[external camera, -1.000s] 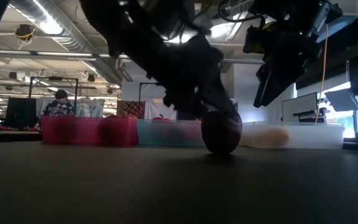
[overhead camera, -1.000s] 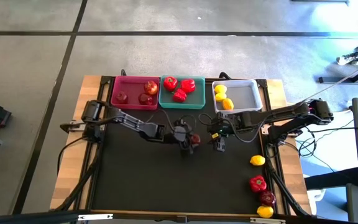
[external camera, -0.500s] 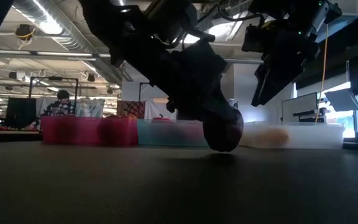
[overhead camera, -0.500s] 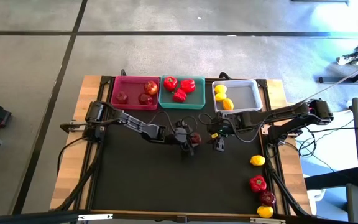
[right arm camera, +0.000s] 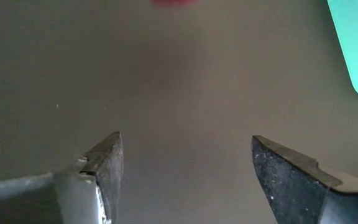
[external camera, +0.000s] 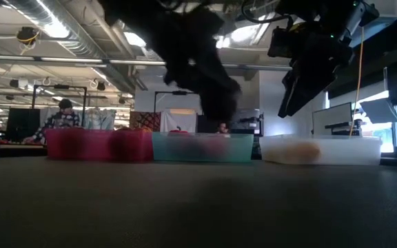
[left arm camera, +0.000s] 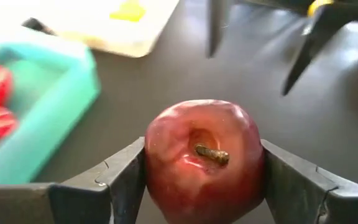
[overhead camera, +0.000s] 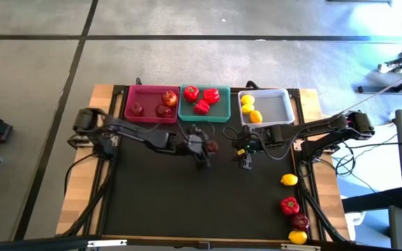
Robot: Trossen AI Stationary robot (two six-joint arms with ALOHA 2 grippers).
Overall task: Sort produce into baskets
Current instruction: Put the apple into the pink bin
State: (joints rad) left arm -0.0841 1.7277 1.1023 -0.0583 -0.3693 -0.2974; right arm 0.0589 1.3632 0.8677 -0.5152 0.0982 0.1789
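Observation:
My left gripper [overhead camera: 210,148] is shut on a dark red apple [left arm camera: 205,158] above the black mat, near the teal basket [overhead camera: 204,115]. My right gripper [overhead camera: 245,162] hangs open and empty over the mat just right of it, below the pale basket [overhead camera: 278,109]. The pink basket [overhead camera: 151,104] holds three apples, the teal one three red peppers, the pale one two lemons and an orange. A lemon [overhead camera: 289,180], a pepper [overhead camera: 289,206], an apple [overhead camera: 299,222] and another lemon [overhead camera: 298,237] lie on the mat at the right edge. My left gripper pinches the apple's two opposite sides [left arm camera: 151,163] between its two fingers, the stem end facing the wrist camera. The apple is lifted clear of the mat.
The three baskets stand side by side along the mat's far edge. Wooden table edges flank the black mat [overhead camera: 187,202]. A person [external camera: 60,117] sits in the room beyond the table.
My left gripper has risen from the mat with the apple and moved toward the far edge and the baskets. The apple, resting on the mat a second ago, is now lifted clear.

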